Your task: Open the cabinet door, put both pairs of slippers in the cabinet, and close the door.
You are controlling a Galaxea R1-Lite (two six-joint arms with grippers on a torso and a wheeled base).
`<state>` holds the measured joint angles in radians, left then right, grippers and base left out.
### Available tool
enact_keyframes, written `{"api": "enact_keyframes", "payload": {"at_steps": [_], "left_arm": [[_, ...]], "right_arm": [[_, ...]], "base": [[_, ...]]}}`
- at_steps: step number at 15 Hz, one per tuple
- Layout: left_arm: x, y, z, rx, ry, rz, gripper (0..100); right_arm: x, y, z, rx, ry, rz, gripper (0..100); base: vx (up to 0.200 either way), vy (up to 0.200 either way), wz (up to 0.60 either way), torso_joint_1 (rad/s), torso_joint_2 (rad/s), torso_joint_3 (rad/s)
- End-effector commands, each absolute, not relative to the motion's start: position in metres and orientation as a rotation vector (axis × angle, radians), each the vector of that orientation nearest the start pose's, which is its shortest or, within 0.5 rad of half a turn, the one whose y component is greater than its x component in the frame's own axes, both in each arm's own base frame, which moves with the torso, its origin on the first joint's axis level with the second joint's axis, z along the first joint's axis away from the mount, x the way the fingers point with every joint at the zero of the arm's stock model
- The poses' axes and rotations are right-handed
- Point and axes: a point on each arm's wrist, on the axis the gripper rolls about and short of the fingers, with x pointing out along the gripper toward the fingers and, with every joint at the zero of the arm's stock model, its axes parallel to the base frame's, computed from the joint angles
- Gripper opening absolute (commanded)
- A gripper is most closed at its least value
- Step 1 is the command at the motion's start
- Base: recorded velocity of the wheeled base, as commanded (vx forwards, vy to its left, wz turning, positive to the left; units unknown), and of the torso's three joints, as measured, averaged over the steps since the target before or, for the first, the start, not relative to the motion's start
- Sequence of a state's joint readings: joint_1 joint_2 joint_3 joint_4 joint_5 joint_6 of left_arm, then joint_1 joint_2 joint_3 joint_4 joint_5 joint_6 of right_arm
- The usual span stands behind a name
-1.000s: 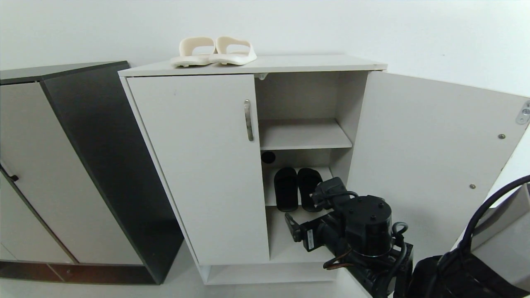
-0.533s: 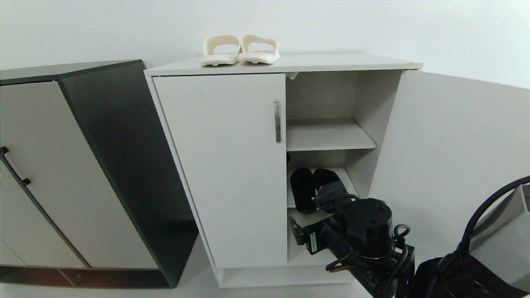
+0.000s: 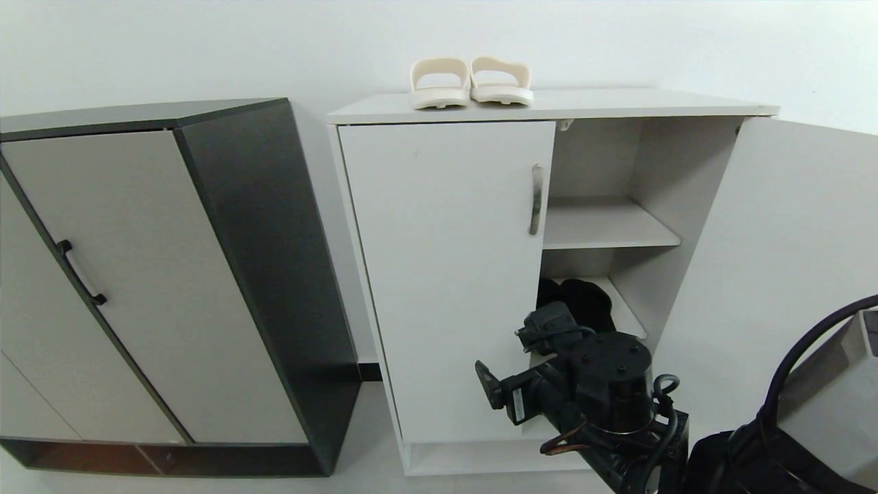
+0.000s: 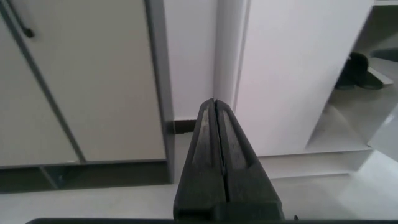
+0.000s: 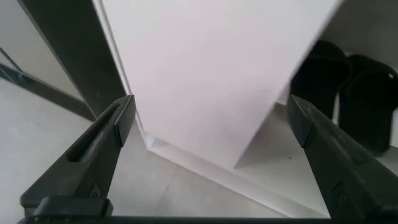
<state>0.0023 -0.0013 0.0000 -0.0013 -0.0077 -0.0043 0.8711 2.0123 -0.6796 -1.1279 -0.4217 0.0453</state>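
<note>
jaws of right end effector (image 5: 210, 109) stand wide before closed door (image 3: 446, 274) edge.

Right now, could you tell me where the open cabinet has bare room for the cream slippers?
The upper shelf, between the shut left door and the cabinet's right wall, is bare. The shelf below is crowded with the black slippers. The cream slippers sit on the cabinet top.
</note>
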Motion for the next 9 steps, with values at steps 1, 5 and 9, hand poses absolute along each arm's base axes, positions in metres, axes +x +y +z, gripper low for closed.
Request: {"api": "enact_keyframes", "payload": {"at_steps": [1, 5, 9], "left_arm": [[-0.0228, -0.0002, 0.0756, -0.005, -0.002, -0.003, 0], [-0.0228, -0.0002, 0.0756, -0.009, -0.002, -0.003, 0], [-0.0228, -0.0002, 0.0756, -0.009, -0.002, -0.003, 0]], "right_arm": [[0.2266, 0.2550, 0.0971, -0.087, 0.178, 0.444, 100], [0.2264, 0.2549, 0.0969, -0.087, 0.179, 0.447, 100], [0.2263, 0.2539, 0.0960, -0.090, 0.182, 0.444, 100]], "base": [[0.000, 0.200, 0.00, 0.002, 0.01, 0.002], [0.000, 0.000, 0.00, 0.000, 0.00, 0.000], [0.000, 0.000, 0.00, 0.000, 0.00, 0.000]]}}
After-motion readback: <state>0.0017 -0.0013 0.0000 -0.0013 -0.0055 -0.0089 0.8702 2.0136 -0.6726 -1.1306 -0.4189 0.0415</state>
